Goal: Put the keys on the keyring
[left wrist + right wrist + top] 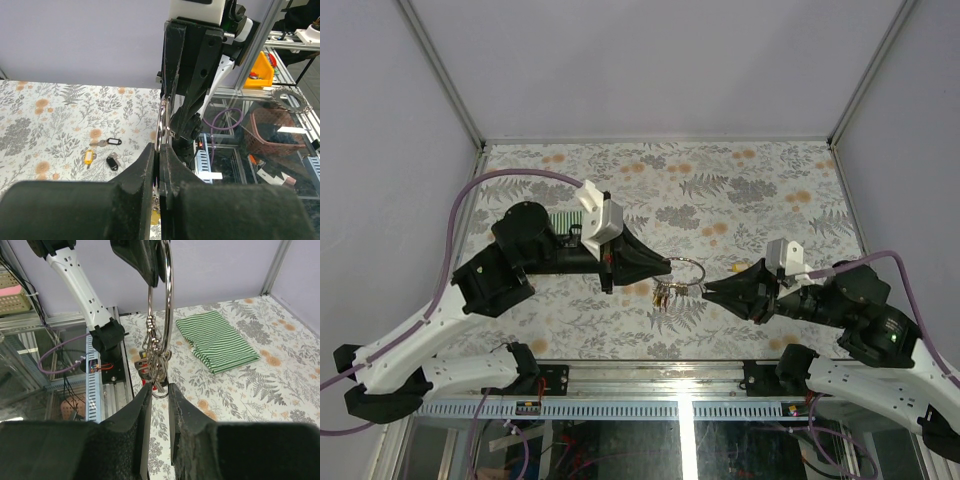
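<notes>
Fingers of the left gripper [157, 150] clamp the keyring [171, 295], both arms reaching inward above the table [740, 200]. The right gripper [159, 387] pinches a small ring linked to the keyring, keys [150, 360] dangling between. Loose keys [89, 157] lie below.

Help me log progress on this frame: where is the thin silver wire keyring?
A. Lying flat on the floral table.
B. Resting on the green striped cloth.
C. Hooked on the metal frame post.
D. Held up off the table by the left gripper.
D: the thin silver wire keyring is pinched in the shut left gripper and hangs clear of the floral table, a small ring linked to it between the fingers of the right gripper.
</notes>
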